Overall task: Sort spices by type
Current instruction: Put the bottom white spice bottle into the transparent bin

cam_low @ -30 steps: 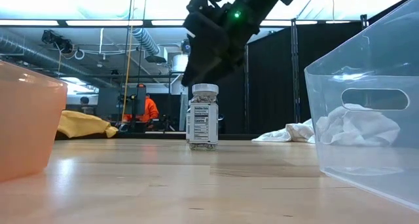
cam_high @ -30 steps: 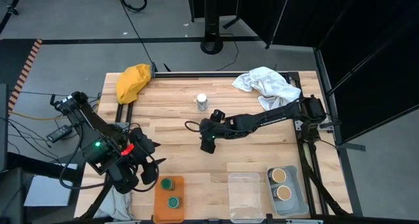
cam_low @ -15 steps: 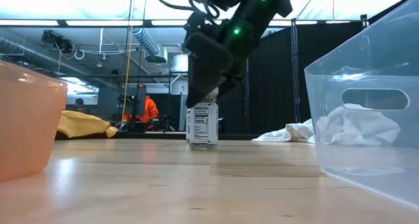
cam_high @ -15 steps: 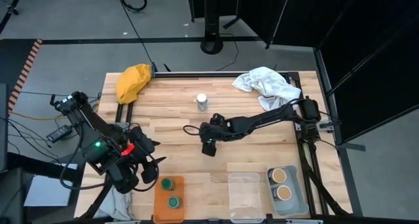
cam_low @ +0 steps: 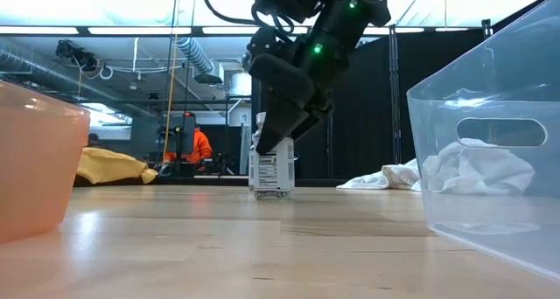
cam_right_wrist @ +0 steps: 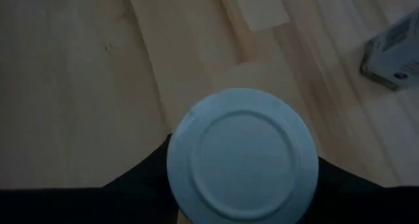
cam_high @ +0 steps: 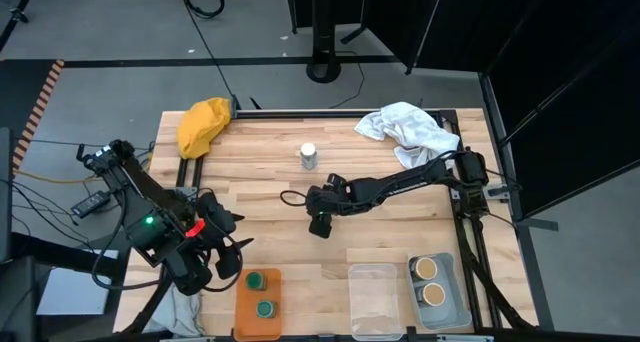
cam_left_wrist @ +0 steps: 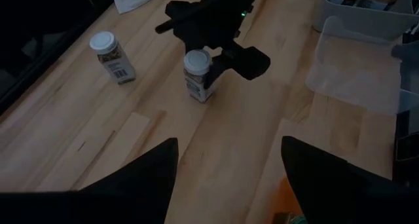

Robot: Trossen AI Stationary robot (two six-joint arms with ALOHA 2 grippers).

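The wooden table [cam_high: 260, 182] carries a white cloth [cam_high: 410, 130] at its far right corner and a yellow cloth [cam_high: 202, 124] at the far left. Along the near edge sit three trays: an orange tray [cam_high: 242, 307] on the left, a clear tray [cam_high: 372, 300] in the middle and a grey tray [cam_high: 445, 317] to the right.

The right arm reaches in across the middle of the table, and the right gripper [cam_high: 319, 222] sits at a slant over a white-lidded jar [cam_left_wrist: 197, 75] standing upright on the wood — one finger on each side of it, closed around the jar. The left gripper [cam_high: 228, 262] waits near the table's left edge, just behind the orange tray, its fingers spread apart.

A second white-lidded jar [cam_high: 308, 156] stands alone, farther back on the table. Two green-lidded jars [cam_high: 260, 294] rest in the orange tray, and two tan-lidded jars [cam_high: 430, 280] in the grey one.
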